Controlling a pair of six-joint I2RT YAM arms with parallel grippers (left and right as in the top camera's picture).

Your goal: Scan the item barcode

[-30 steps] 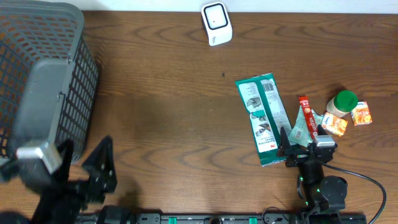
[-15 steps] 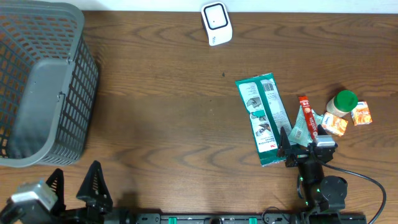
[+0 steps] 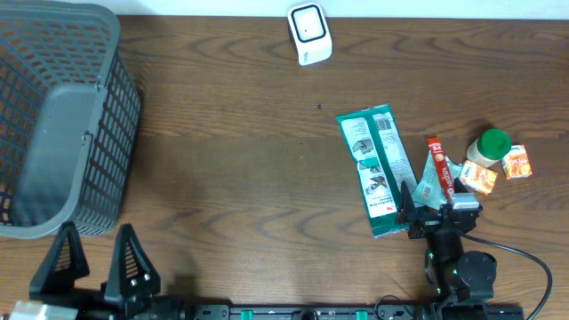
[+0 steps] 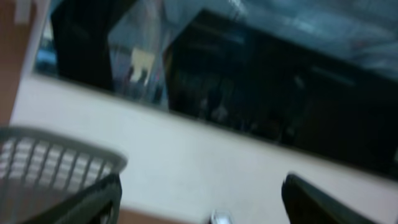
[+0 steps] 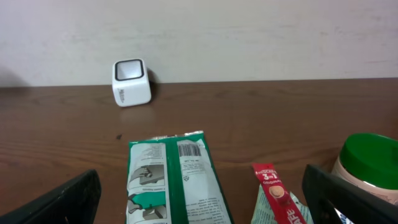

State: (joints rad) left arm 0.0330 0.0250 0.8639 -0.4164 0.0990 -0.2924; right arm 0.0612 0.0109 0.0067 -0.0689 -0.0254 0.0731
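Observation:
The item, a green and white packet [image 3: 377, 169] [image 5: 177, 180], lies flat on the table with its barcode [image 5: 189, 148] facing up at the far end. The white barcode scanner [image 3: 308, 33] [image 5: 130, 82] stands at the table's far edge. My right gripper [image 3: 433, 210] [image 5: 202, 205] hovers open just in front of the packet's near end, with nothing between its fingers. At the front left edge my left gripper [image 3: 98, 262] [image 4: 208, 202] is open and empty. Its blurred view looks over the basket rim toward the wall and the scanner [image 4: 221, 218].
A grey mesh basket [image 3: 58, 116] [image 4: 37, 158] fills the left side. Right of the packet lie a red coffee sachet [image 3: 436, 164] [image 5: 273, 193], a green-lidded jar [image 3: 489, 148] [image 5: 370, 165] and two small orange boxes [image 3: 516, 162].
My left arm has drawn back from beside the basket to the table's front edge. Its gripper stays open. The right arm and the items have not moved.

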